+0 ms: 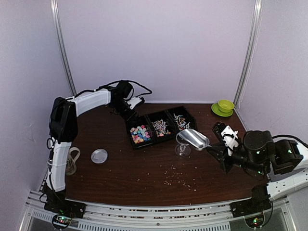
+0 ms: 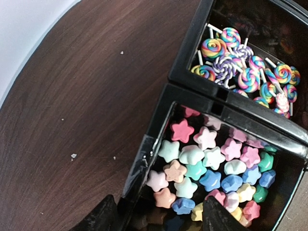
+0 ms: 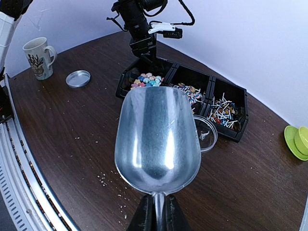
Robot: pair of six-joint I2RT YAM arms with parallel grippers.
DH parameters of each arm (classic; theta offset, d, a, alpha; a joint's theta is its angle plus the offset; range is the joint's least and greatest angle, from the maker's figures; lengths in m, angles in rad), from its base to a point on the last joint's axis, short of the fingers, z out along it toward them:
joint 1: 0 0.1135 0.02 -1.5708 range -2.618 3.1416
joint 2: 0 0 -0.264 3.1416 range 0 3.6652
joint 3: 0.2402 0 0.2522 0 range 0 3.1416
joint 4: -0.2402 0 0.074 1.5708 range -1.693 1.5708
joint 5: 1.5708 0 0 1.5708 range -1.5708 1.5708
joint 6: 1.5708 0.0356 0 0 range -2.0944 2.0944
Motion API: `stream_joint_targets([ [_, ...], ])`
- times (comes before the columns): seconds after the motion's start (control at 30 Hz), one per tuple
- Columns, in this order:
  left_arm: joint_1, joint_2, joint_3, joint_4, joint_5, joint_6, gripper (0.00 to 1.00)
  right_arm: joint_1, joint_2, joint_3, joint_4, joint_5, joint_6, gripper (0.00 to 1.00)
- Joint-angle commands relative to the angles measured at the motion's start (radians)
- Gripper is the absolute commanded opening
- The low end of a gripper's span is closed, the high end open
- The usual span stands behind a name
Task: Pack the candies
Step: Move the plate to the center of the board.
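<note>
My right gripper (image 3: 156, 212) is clenched on the handle of a metal scoop (image 3: 158, 139). From its wrist camera the scoop's shiny bowl fills the middle of the view and blocks the near rim of a clear glass (image 3: 206, 134) and the front of the middle bin (image 2: 192, 48). From overhead the scoop hangs tilted over that glass, just in front of the three black bins. My left gripper (image 2: 161, 215) is released, one finger outside the wall of the left bin (image 2: 159, 120) and the other over the star candies (image 2: 211, 168) inside it. Only that wrist view shows me the shapes: pastel stars here, swirl lollipops (image 2: 245, 67) next door. The white stick candies (image 3: 222, 109) in the right bin (image 3: 226, 133) show from the right wrist. Also on the table (image 1: 144, 168) are a round lid (image 1: 99, 156), a mug (image 3: 38, 57), a green bowl (image 1: 224, 106) at the far right, and crumbs (image 1: 178, 180).
</note>
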Motion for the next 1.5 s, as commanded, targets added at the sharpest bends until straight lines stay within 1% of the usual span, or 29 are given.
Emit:
stream_joint_targets([
  [0.0, 0.007, 0.029, 0.045, 0.008, -0.024, 0.002, 0.60, -0.005, 0.018, 0.045, 0.025, -0.019, 0.014, 0.00],
  [0.17, 0.014, 0.049, 0.052, 0.008, -0.035, 0.000, 0.56, -0.005, 0.028, 0.048, 0.024, -0.027, 0.014, 0.00],
  [0.3, 0.021, 0.062, 0.052, 0.019, -0.053, -0.009, 0.58, -0.005, 0.024, 0.045, 0.027, -0.030, 0.019, 0.00],
  [0.4, 0.022, 0.067, 0.052, 0.020, -0.042, -0.011, 0.57, -0.005, 0.025, 0.042, 0.023, -0.031, 0.022, 0.00],
  [0.43, 0.022, 0.067, 0.052, 0.020, -0.042, -0.012, 0.55, -0.005, 0.025, 0.039, 0.022, -0.030, 0.023, 0.00],
  [0.53, 0.021, 0.061, 0.042, 0.020, -0.042, -0.016, 0.37, -0.004, 0.024, 0.033, 0.024, -0.030, 0.025, 0.00],
  [0.63, 0.022, 0.049, 0.017, 0.020, -0.038, -0.028, 0.31, -0.005, 0.023, 0.032, 0.025, -0.030, 0.026, 0.00],
  [0.73, 0.022, 0.024, -0.017, 0.020, -0.035, -0.048, 0.27, -0.004, 0.020, 0.029, 0.029, -0.032, 0.027, 0.00],
  [0.8, 0.021, 0.004, -0.045, 0.022, -0.033, -0.061, 0.20, -0.005, 0.021, 0.027, 0.037, -0.031, 0.024, 0.00],
  [0.87, 0.021, -0.017, -0.076, 0.022, -0.029, -0.073, 0.17, -0.005, 0.023, 0.026, 0.044, -0.035, 0.022, 0.00],
  [0.93, 0.019, -0.043, -0.115, 0.021, -0.027, -0.089, 0.11, -0.005, 0.029, 0.028, 0.048, -0.036, 0.018, 0.00],
  [1.13, 0.000, -0.159, -0.251, 0.003, 0.005, -0.177, 0.11, -0.005, 0.047, 0.041, 0.052, -0.045, 0.009, 0.00],
  [1.3, -0.017, -0.279, -0.411, -0.013, -0.005, -0.307, 0.11, -0.004, 0.050, 0.044, 0.059, -0.057, 0.006, 0.00],
  [1.47, -0.076, -0.404, -0.572, -0.013, -0.076, -0.383, 0.11, -0.004, 0.061, 0.052, 0.061, -0.067, -0.003, 0.00],
])
